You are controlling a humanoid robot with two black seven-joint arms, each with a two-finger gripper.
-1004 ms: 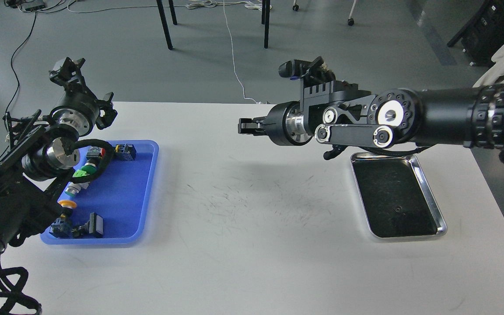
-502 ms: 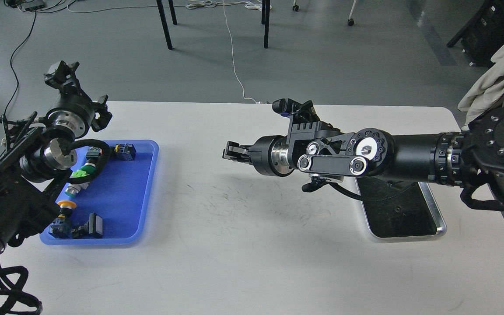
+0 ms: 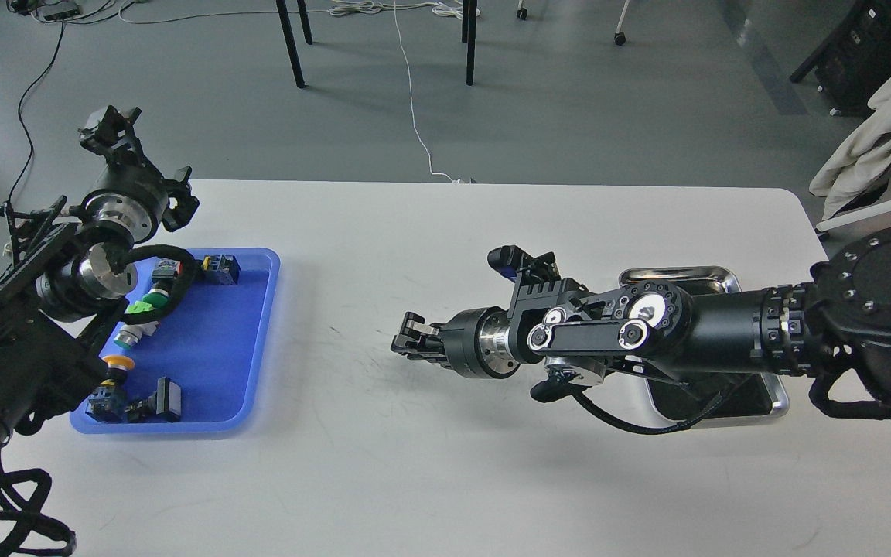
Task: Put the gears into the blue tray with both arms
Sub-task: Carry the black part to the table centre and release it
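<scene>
We are reaching over the table (image 3: pixel 430 464) with no gear showing anywhere.

We are finding no gear at all: the blue tray (image 3: pixel 217 363) at the left of the frame is holding only switches (image 3: pixel 148 298), and the steel tray (image 3: pixel 677 275) at the right is mostly hiding under our right arm. Our right gripper (image 3: pixel 407 340) is hanging at mid-frame, pointing left toward the blue tray; its fingers are looking close together, but we cannot tell whether they are pinching anything. Our left gripper (image 3: pixel 109 128) is poking up in the upper left, beyond the tray's far corner, too dark and end-on to read. We are judging this a lowering of our right gripper toward the middle of the table, short of the blue tray.
</scene>
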